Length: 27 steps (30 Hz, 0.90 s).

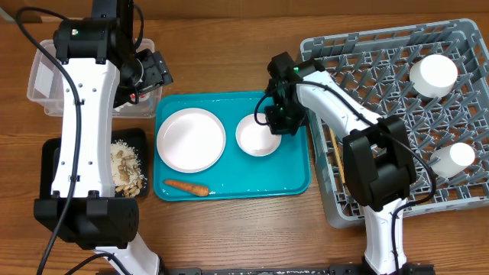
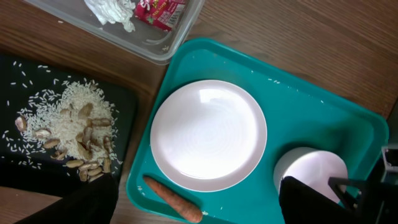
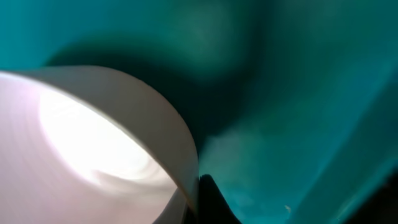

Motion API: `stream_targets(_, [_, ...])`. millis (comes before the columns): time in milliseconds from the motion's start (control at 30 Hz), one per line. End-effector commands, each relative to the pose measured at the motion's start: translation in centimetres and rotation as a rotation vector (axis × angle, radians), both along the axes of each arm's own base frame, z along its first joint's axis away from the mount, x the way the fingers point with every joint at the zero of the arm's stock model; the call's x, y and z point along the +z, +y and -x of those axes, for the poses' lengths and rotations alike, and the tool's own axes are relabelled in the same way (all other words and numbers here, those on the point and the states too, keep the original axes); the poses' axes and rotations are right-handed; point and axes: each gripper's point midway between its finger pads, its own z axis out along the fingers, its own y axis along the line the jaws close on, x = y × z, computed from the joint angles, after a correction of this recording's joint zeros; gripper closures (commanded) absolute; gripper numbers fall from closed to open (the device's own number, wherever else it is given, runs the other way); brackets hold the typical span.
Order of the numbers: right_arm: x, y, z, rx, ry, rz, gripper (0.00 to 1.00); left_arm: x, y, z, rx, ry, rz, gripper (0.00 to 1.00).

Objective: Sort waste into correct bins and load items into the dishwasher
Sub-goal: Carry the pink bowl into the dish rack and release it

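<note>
Overhead first. On the wooden counter the teal tray sits in the middle, carrying the plate on its left, the bowl on its right and the carrot along its near edge. The right gripper is down at the bowl's right rim. From up here I cannot tell how far its jaws are apart.

The dish rack on the right holds a white cup toward the far corner and a smaller white cup nearer the front. The chopsticks show as a thin wooden line at its left edge. On the left, the clear tub sits behind the black tray, which has the rice scraps in it. The left gripper hangs just beside the tub.

Now the left wrist view. The tub holds the tissue and the red wrapper side by side. Rice and brown bits are spread across the black tray. The plate is bare, and the carrot lies just below it on the teal tray. The left jaws are spread wide with nothing between them.

Right wrist view, very close and blurred. The bowl's white rim curves over the teal tray floor, and one dark finger is just outside the bowl's wall. The jaws have gripped the bowl.
</note>
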Motion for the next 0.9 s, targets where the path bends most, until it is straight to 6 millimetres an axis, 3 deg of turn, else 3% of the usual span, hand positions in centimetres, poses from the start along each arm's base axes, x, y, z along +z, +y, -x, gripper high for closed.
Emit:
stream_targets(0, [7.3, -2.4, -4.6, -0.064, -0.206, 0.008, 0.96, -0.1, -0.1, 0.0, 0.016, 0.004, -0.004, 0.15])
stream_targets(167, [19.3, -8.5, -8.6, -0.19, -0.532, 0.082, 0.96, -0.1, -0.1, 0.0, 0.015, 0.003, -0.005, 0.15])
stream_targets(200, [22.8, -11.3, -9.4, -0.252, -0.644, 0.144, 0.96, -0.1, -0.1, 0.0, 0.016, 0.003, -0.005, 0.15])
stream_targets(267, [26.5, -15.9, -9.8, -0.353, -0.774, 0.277, 0.96, -0.1, 0.0, 0.0, 0.017, 0.004, -0.008, 0.16])
stream_targets(300, [28.7, -20.2, -9.4, -0.465, -0.844, 0.425, 0.96, -0.1, 0.0, 0.0, 0.017, 0.003, -0.008, 0.16])
stream_targets(367, [30.7, -25.5, -8.2, -0.688, -0.905, 0.625, 0.96, -0.1, 0.0, 0.0, 0.017, 0.003, -0.008, 0.17])
stream_targets(400, [32.1, -29.2, -6.6, -0.871, -0.952, 0.78, 0.96, -0.1, 0.0, -0.1, 0.016, 0.002, -0.008, 0.18])
stream_targets(433, [32.7, -31.2, -5.6, -0.984, -0.984, 0.868, 0.96, -0.1, 0.0, -0.1, 0.016, 0.0, -0.008, 0.18])
stream_targets(533, [32.4, -34.4, -4.6, -1.147, -1.019, 0.961, 0.96, -0.1, -0.1, -0.1, 0.017, -0.002, -0.007, 0.18])
stream_targets(733, [26.1, -38.0, -4.5, -1.177, -0.927, 1.043, 0.96, -0.1, -0.1, -0.1, 0.016, 0.0, -0.004, 0.19])
stream_targets(867, [21.2, -38.3, -4.2, -1.148, -0.861, 1.054, 0.96, -0.1, -0.1, 0.0, 0.015, 0.003, -0.003, 0.19])
